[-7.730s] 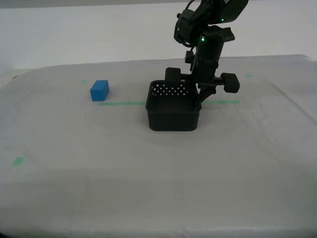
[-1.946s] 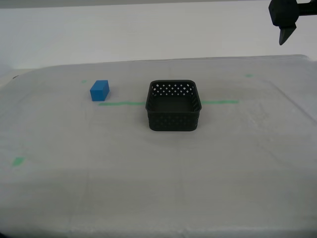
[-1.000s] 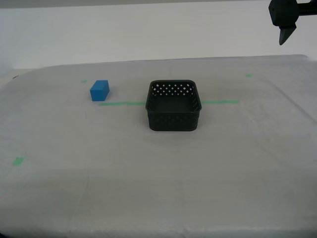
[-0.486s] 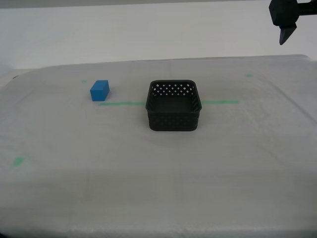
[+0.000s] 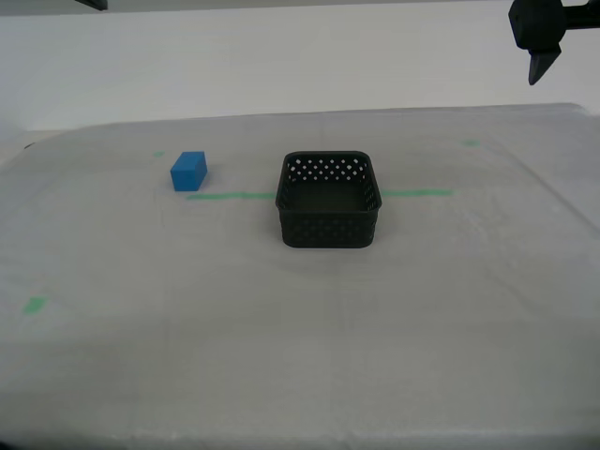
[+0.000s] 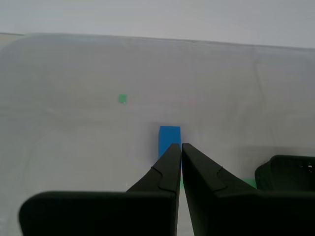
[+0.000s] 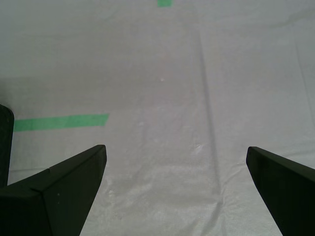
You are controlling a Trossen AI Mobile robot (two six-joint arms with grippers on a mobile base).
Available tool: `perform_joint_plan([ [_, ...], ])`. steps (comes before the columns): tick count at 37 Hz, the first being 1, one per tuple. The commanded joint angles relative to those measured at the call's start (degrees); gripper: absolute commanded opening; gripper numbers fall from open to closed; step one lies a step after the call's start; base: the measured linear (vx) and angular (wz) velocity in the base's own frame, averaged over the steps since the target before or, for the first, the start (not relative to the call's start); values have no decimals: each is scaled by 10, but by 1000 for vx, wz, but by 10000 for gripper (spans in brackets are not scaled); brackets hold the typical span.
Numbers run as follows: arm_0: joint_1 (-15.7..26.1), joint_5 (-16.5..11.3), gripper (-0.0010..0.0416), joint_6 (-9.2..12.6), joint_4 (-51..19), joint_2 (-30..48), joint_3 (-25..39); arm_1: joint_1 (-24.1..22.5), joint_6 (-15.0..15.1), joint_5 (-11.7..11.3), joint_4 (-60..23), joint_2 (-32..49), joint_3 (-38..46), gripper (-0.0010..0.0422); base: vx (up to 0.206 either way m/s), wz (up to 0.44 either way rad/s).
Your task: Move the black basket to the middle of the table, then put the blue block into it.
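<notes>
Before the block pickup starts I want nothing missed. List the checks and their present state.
1. Black basket near the table middle, upright: ok.
2. Basket empty, nothing in the way inside: ok.
3. Blue block free on the table, apart from the basket, toward the exterior view's left: ok.
4. My second pincer aimed at the block: ok.
5. Second pincer open for the grasp: not ok, fingers together.
6. My first pincer open, empty, clear of the basket: ok.

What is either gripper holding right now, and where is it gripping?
Nothing. My first gripper is open and empty, my second gripper is shut on nothing.
</notes>
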Motion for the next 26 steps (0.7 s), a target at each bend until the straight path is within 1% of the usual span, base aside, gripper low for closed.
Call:
perform_joint_plan([
  [1, 0, 0, 398, 0, 0, 0, 0, -9, -4, -1, -25, 34, 30, 0, 0, 0],
  [7, 0, 0, 399, 0, 0, 0, 0, -19, -10, 0, -82, 93, 90, 0, 0, 0],
  [13, 0, 0, 399, 0, 0, 0, 0, -22, -10, -1, -133, 143, 145, 0, 0, 0],
  [26, 0, 0, 398, 0, 0, 0, 0, -22, -12, -3, -185, 240, 221, 0, 0, 0],
])
